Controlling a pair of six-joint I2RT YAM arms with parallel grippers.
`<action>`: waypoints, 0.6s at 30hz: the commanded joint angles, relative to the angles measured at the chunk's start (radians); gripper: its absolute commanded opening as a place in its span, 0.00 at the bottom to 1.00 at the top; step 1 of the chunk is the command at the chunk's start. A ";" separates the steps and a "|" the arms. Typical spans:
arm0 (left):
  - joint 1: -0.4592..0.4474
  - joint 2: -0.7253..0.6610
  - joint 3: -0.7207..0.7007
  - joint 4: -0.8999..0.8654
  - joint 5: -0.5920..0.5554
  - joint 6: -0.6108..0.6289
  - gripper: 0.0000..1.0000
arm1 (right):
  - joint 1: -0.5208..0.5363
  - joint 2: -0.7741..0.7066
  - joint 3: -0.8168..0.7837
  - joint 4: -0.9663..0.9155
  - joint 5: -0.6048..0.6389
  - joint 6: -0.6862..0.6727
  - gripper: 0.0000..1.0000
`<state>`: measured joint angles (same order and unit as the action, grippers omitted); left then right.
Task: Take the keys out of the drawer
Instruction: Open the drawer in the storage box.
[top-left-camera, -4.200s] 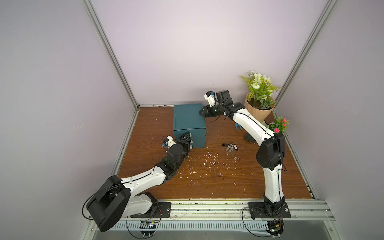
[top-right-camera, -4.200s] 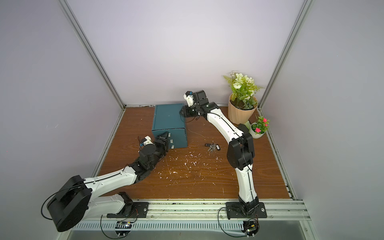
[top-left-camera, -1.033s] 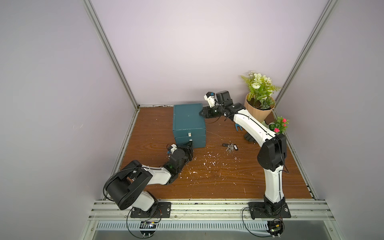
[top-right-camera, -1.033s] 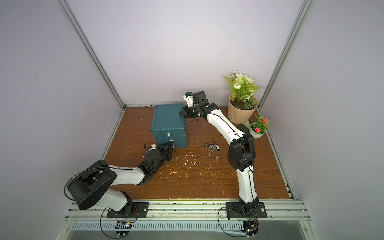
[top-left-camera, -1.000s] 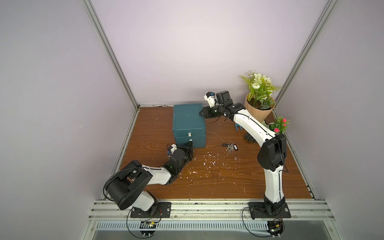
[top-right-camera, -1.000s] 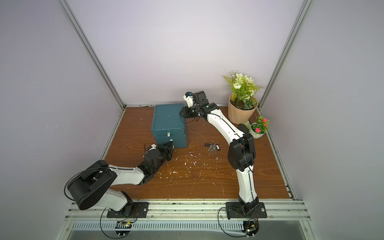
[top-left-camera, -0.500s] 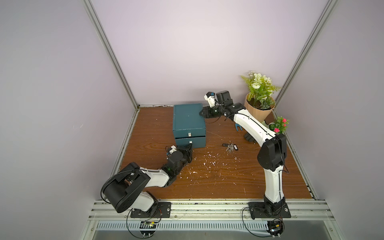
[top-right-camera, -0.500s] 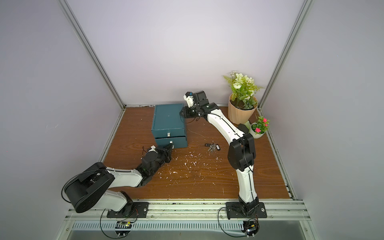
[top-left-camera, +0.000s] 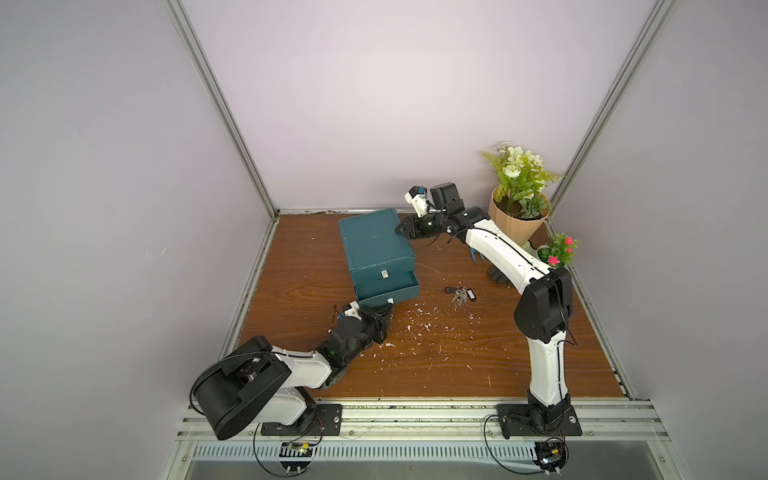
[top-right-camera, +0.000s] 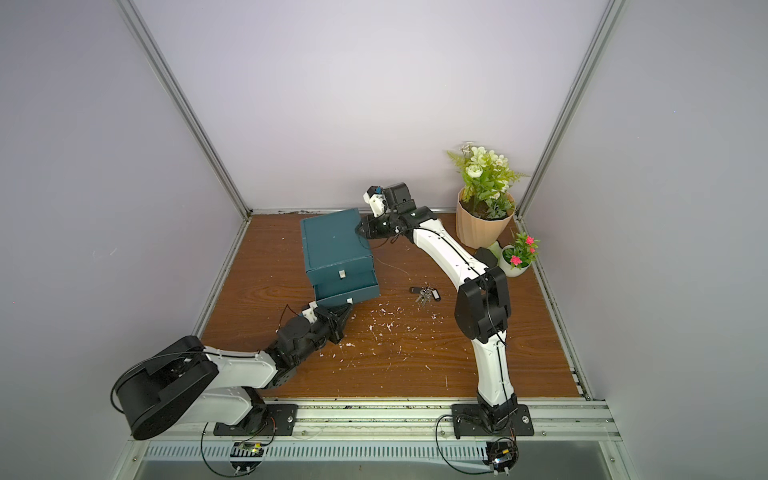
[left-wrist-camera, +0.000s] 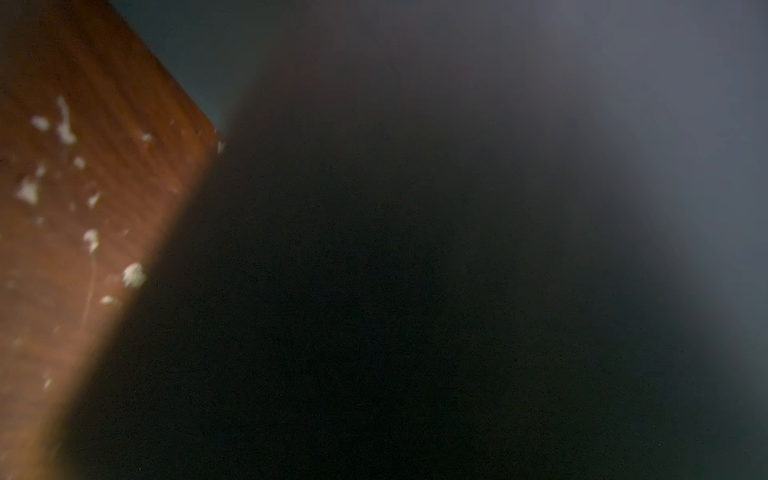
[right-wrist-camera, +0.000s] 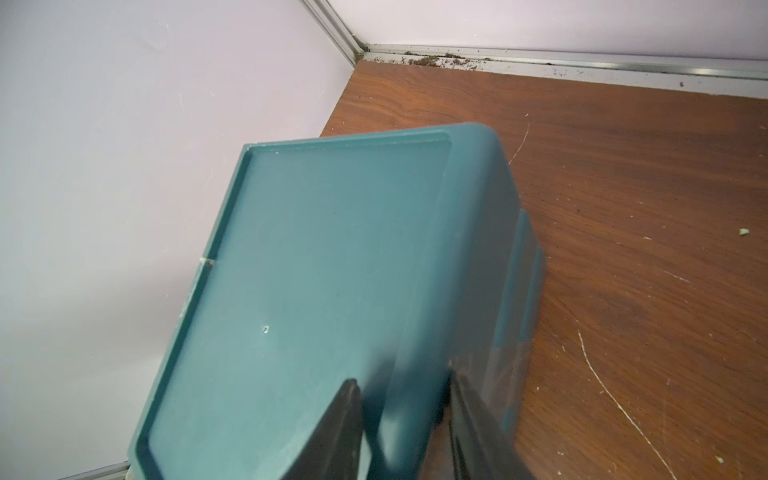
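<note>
Your left gripper (top-left-camera: 386, 311) has its jaws together at the white pull tab (top-left-camera: 390, 300) of the lower drawer (top-left-camera: 384, 289), which stands slightly out. Your right gripper (right-wrist-camera: 403, 386) is at the right top edge of the teal cabinet (top-left-camera: 372, 237). Around them is a brown wood-grain tabletop (top-left-camera: 436, 365) strewn with white flecks (top-left-camera: 419, 328), boxed by lilac walls (top-left-camera: 374, 104). The left wrist view is mostly dark blur, and the drawer's inside is hidden. A silver bunch of keys (top-left-camera: 459, 294) lies on the tabletop right of the cabinet, blades pointing toward the front rail.
</note>
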<state>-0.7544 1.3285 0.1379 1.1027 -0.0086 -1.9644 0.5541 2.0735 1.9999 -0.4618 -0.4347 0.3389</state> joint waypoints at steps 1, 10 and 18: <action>-0.022 -0.043 -0.048 -0.062 0.064 0.004 0.03 | 0.011 -0.029 -0.028 -0.044 -0.027 0.002 0.39; -0.047 -0.275 0.032 -0.454 0.047 0.090 0.03 | 0.033 -0.057 -0.066 -0.039 -0.021 0.016 0.37; -0.049 -0.370 0.039 -0.585 0.083 0.132 0.04 | 0.052 -0.096 -0.120 -0.034 -0.026 0.024 0.37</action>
<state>-0.7895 0.9615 0.1673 0.6010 0.0284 -1.8744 0.5732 2.0140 1.9102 -0.4301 -0.4271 0.3569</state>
